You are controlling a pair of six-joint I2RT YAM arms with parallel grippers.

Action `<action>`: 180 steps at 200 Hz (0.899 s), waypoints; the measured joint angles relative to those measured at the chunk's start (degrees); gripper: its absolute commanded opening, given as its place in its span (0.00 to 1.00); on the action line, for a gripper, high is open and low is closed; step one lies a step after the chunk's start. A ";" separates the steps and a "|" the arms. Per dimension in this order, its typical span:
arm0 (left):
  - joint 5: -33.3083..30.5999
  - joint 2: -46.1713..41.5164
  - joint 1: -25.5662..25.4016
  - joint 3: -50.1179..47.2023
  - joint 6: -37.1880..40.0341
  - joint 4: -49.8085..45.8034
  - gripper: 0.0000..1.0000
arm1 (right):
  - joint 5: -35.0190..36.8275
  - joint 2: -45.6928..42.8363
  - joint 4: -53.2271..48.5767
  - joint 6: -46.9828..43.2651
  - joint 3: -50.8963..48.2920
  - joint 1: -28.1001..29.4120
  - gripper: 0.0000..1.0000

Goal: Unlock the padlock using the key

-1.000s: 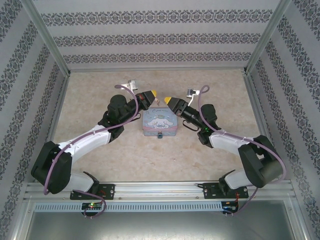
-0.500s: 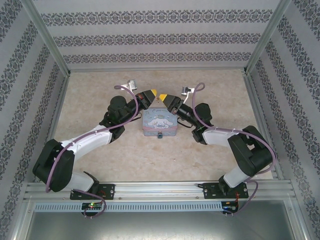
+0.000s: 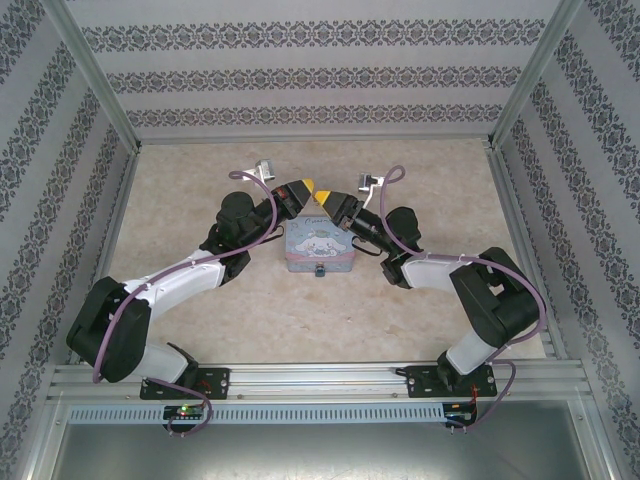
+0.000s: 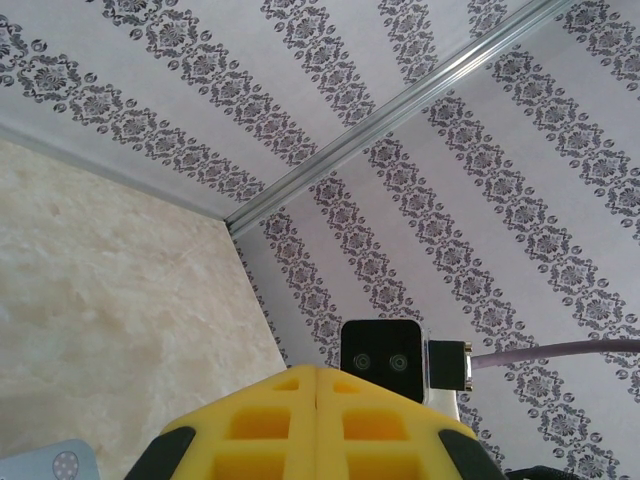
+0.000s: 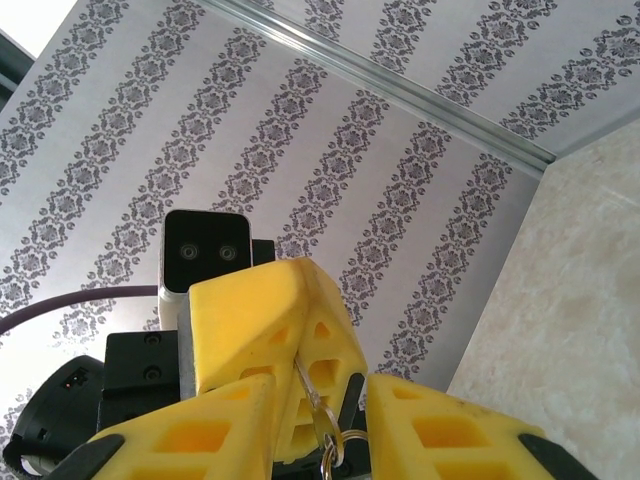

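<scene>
Pinching the key [image 5: 312, 400] in my left claw [image 3: 303, 189], fingers pressed together, I hover above the far edge of the tin [image 3: 320, 243]; the padlock [image 3: 319, 271] sits at its near side, while my right claw [image 3: 330, 198] stands parted around the key.

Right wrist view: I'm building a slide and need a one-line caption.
Left gripper, shut on the key, holds it between the right gripper's open jaws.
</scene>
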 measured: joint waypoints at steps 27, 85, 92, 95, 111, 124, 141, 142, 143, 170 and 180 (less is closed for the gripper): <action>0.00 0.02 0.00 0.00 0.02 0.00 0.00 | -0.61 0.00 0.00 0.00 0.00 0.26 0.30; 0.00 0.42 0.00 0.00 0.00 0.00 0.00 | -1.60 0.00 0.00 -0.04 0.00 0.59 0.25; 0.00 0.42 0.00 0.00 0.00 0.00 0.00 | -1.60 0.00 0.00 -0.02 0.00 0.59 0.24; 0.00 0.42 0.00 0.00 0.00 0.00 0.00 | -1.60 0.00 0.00 -0.02 0.00 0.59 0.24; 0.00 0.42 -0.02 0.00 0.00 0.00 0.00 | -1.60 0.00 0.00 -0.04 0.00 0.59 0.23; 0.00 0.42 0.00 0.00 0.00 0.00 0.00 | -1.60 0.00 0.00 -0.04 0.00 0.59 0.22; 0.00 0.42 0.00 0.00 0.00 0.00 0.00 | -1.57 0.00 -0.02 -0.04 0.00 0.57 0.20; 0.00 0.42 0.00 0.00 0.00 0.00 0.00 | -1.57 0.00 -0.02 -0.02 0.00 0.57 0.20; 0.00 0.42 0.00 0.00 0.00 0.00 0.00 | -1.60 0.00 -0.02 -0.02 0.00 0.57 0.20; 0.00 0.42 0.00 0.00 0.00 0.00 0.00 | -1.57 0.00 -0.07 -0.07 -0.07 0.57 0.12; 0.02 0.42 -0.02 0.00 0.00 0.02 0.00 | -1.55 0.02 -0.07 -0.02 -0.26 0.55 0.08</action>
